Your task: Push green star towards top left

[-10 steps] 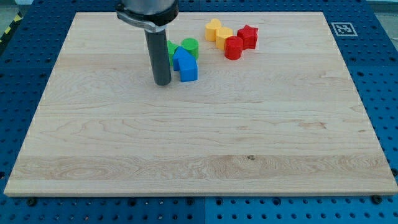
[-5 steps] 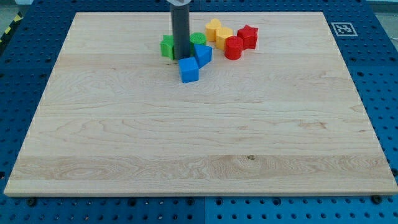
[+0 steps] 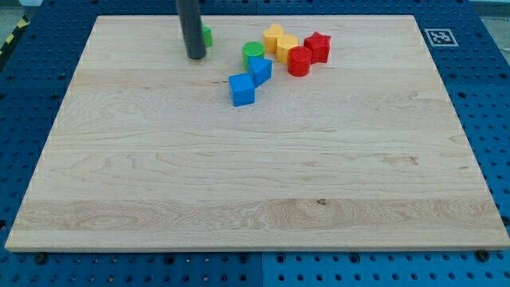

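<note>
My tip by 1 green block

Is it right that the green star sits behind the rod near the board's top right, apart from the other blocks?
Not right: the camera view shows the green star near the board's top left, mostly hidden behind the rod, my tip just below-left of it. It is apart from the other blocks.

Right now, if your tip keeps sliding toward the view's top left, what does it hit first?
The green star, as far as I can see. My tip sits in front of the green star, which is mostly hidden behind the rod. Past it toward the top left only bare board shows up to its edge.
</note>
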